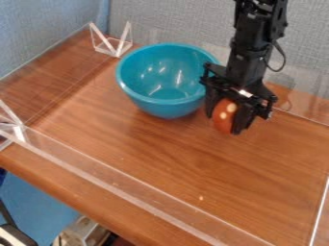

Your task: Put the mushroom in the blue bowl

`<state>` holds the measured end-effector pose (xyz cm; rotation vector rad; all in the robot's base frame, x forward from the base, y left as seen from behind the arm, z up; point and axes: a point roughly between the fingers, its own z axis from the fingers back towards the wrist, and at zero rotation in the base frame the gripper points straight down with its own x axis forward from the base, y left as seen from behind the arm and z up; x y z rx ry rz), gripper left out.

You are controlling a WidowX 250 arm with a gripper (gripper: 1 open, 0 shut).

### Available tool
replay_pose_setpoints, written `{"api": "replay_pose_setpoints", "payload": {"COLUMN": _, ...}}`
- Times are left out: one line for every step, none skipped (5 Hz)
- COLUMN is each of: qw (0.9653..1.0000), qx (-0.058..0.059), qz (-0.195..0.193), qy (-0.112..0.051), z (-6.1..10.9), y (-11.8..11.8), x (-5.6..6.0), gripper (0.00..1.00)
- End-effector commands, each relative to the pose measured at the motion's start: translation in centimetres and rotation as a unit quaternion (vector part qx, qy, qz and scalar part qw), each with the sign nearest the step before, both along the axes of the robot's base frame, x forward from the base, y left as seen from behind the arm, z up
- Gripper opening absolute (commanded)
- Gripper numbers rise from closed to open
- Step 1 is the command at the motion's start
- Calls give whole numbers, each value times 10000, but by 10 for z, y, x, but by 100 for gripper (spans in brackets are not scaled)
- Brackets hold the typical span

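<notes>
While the fingers (228, 114) grip the mushroom (225, 116), the blue bowl (161, 81) sits just beside.

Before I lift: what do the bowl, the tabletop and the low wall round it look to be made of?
Blue bowl: likely glossy plastic, with soft highlights inside and a smooth rim. Tabletop: wood or wood-look laminate, reddish-brown grain with a satin sheen. Low wall: clear acrylic by the look, see-through with bright edges.

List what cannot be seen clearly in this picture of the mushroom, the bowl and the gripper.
- Mushroom: camera view, stem hidden by the gripper fingers; whether it touches the table is unclear.
- Blue bowl: right rim hidden behind the gripper.
- Arm: upper part cut off by the top edge.
</notes>
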<state>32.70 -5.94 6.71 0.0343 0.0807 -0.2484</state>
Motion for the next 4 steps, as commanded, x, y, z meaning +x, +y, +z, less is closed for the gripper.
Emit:
{"api": "replay_pose_setpoints", "payload": {"qw": 9985, "qx": -117, "qz": 257, "qy": -465, "z": 33, "y": 7, "x": 10, "gripper": 0}}
{"api": "replay_pose_setpoints", "payload": {"qw": 9971, "qx": -149, "qz": 516, "qy": -537, "z": 41, "y": 15, "x": 14, "gripper": 0}}
{"api": "replay_pose_setpoints", "payload": {"qw": 9942, "qx": -179, "qz": 870, "qy": -599, "z": 49, "y": 28, "x": 21, "gripper": 0}}
{"api": "replay_pose_setpoints", "payload": {"qw": 9894, "qx": -191, "qz": 1303, "qy": -609, "z": 52, "y": 48, "x": 33, "gripper": 0}}
